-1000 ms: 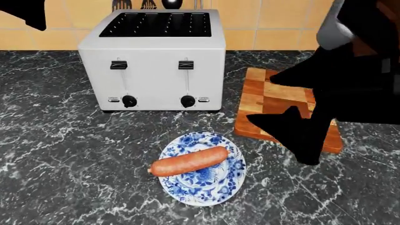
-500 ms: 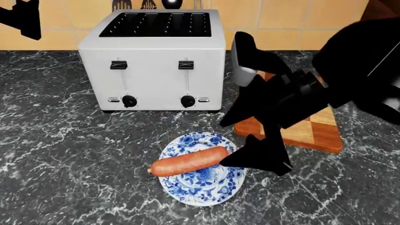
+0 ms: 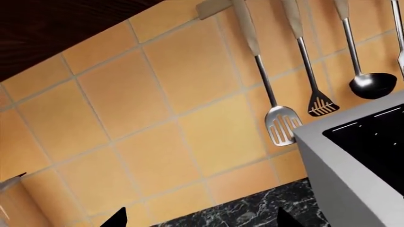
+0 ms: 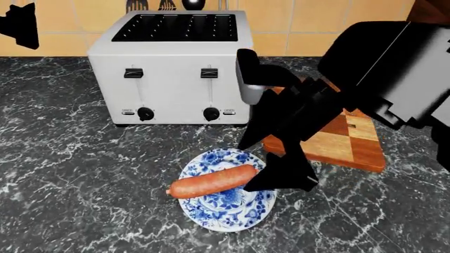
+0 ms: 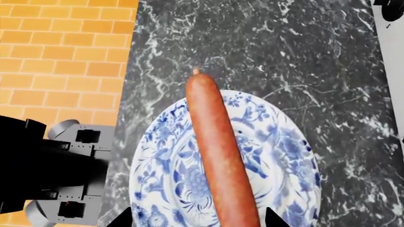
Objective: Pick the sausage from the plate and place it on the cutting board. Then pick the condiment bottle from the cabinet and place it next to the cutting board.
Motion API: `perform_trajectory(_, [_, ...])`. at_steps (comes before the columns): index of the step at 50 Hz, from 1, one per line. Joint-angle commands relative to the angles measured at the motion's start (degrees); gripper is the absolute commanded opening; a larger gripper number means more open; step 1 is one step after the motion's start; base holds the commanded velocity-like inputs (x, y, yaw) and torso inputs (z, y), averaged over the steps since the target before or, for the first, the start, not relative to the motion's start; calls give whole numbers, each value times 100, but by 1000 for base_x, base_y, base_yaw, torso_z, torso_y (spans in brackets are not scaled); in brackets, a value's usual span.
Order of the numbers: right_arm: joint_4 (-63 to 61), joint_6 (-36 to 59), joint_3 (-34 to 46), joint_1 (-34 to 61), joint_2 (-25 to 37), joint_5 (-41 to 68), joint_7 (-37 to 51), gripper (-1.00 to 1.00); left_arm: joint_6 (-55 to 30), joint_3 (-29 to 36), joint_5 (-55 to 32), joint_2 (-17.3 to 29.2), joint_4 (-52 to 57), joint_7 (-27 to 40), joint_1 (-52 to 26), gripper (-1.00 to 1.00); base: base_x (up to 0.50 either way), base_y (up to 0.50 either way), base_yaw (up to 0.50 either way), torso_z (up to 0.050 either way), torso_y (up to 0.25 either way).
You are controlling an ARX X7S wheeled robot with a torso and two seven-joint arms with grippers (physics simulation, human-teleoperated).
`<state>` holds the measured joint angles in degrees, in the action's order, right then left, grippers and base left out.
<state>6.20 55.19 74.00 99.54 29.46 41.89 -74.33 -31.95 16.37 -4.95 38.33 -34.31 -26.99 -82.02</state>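
Right gripper point(image 4: 266, 163), jaws spread, hovers at the sausage point(image 4: 213, 182) on the plate point(image 4: 226, 213); left gripper's point(image 3: 198, 220) jaws spread.

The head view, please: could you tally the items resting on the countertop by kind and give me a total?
Toaster: 1
Plate: 1
Sausage: 1, lying on the plate
Cutting board: 1
Total: 4
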Motion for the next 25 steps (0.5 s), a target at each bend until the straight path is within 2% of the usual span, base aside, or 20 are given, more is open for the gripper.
perform_trajectory(1, [421, -287, 328, 82, -312, -291, -343, 100, 45, -63, -33, 45, -51, 33, 72, 100, 0, 0, 0, 0, 0])
perform_trajectory(25, [1031, -771, 638, 126, -835, -527, -690, 100, 175, -86, -45, 68, -206, 51, 138, 100, 0, 0, 0, 0, 0])
